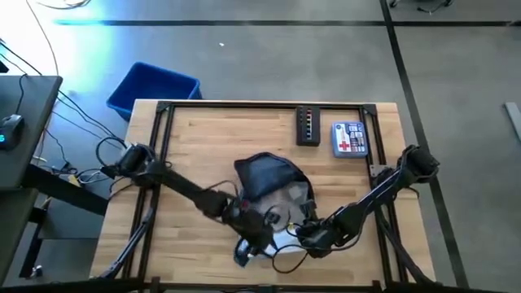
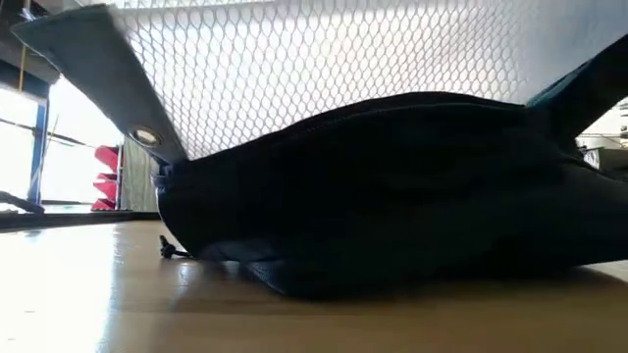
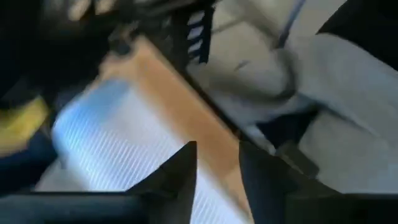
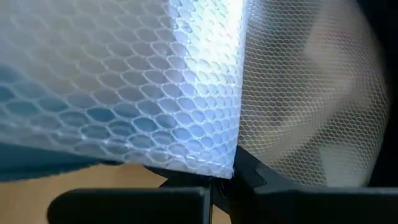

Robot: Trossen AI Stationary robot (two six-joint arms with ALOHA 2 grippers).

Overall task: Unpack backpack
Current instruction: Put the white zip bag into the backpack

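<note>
Mid-table, I watch the dark navy backpack [image 1: 264, 173] lie slumped, its pale mesh lining spilling toward the near edge. My right gripper [image 4: 219, 182] pinches that mesh; my left gripper [image 3: 217, 168] hangs alongside, fingers slightly parted.

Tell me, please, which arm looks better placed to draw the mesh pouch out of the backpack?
Probably the right. Its end effector is shut on the mesh pouch's edge beside the backpack. The left end effector is open over the table, gripping nothing.
</note>
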